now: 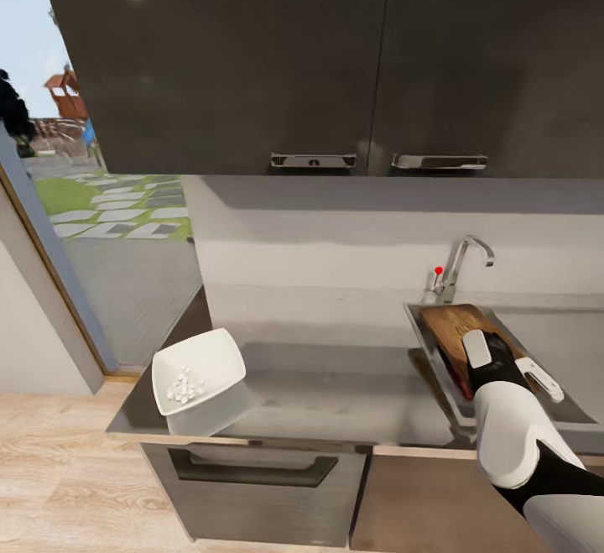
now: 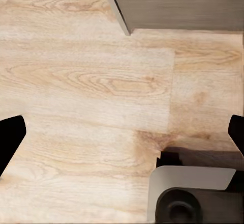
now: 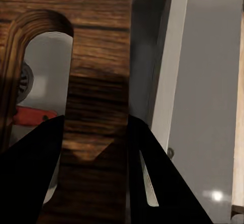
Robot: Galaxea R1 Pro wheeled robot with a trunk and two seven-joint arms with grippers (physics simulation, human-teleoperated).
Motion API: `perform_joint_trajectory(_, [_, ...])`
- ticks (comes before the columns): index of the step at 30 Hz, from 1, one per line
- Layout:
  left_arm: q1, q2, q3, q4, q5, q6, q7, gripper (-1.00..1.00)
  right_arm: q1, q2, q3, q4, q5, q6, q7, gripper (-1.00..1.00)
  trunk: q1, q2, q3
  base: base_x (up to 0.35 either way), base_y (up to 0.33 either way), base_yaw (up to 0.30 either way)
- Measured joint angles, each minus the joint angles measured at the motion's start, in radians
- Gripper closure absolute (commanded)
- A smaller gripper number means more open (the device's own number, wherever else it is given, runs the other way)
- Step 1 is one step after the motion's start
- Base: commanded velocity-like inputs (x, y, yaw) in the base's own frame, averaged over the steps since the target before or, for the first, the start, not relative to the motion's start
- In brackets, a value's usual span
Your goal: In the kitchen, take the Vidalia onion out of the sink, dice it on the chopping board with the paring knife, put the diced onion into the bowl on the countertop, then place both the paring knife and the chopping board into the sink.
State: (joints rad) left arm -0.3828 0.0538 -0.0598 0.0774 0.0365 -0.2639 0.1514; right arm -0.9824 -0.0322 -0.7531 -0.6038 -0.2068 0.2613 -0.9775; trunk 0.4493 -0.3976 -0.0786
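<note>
The chopping board [image 1: 453,326] is gripped at its slotted end by the right gripper [image 3: 94,147] and leans in the sink [image 1: 503,318]. The bowl [image 1: 201,377], holding white pieces, is set far left on the countertop [image 1: 335,402]. The left gripper [image 2: 122,132] is spread wide above the floor [image 2: 76,81].

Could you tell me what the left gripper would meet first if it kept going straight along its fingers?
Most likely the wooden floor: the left gripper points down at bare planks with nothing between its open fingers. The cabinet base lies off to one side; depth is uncertain.
</note>
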Motion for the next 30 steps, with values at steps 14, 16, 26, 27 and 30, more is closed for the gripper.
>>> perform_joint_trajectory(14, [0.036, 0.026, 0.0, 0.001, 0.001, 0.182, -0.076, -1.0, 0.0, -0.012, -0.007, 0.001, 0.002, -0.004, 0.0, 1.0, 0.0, 0.0, -0.001, 0.036, 0.0, 0.0])
perform_joint_trajectory(16, [0.037, 0.028, 0.0, 0.001, 0.0, 0.191, -0.077, -1.0, 0.0, -0.011, -0.012, 0.001, 0.002, -0.004, 0.0, 1.0, 0.0, 0.0, -0.001, 0.199, 0.0, 0.0])
perform_joint_trajectory(26, [0.038, 0.028, 0.0, 0.001, 0.001, 0.196, -0.077, -1.0, 0.007, -0.01, -0.046, 0.002, 0.007, -0.002, 0.002, 1.0, 0.0, 0.0, -0.014, 0.13, 0.0, 0.0])
perform_joint_trajectory(27, [0.038, 0.028, 0.0, 0.001, 0.001, 0.196, -0.077, -1.0, 0.008, -0.011, -0.066, 0.002, 0.007, -0.003, 0.004, 1.0, 0.0, 0.0, -0.015, 0.006, 0.0, 0.0])
perform_joint_trajectory(30, [0.038, 0.028, 0.0, 0.001, 0.001, 0.196, -0.077, -1.0, 0.01, -0.013, -0.131, 0.002, 0.009, -0.004, 0.009, 1.0, 0.0, 0.0, -0.019, 0.003, 0.0, 0.0])
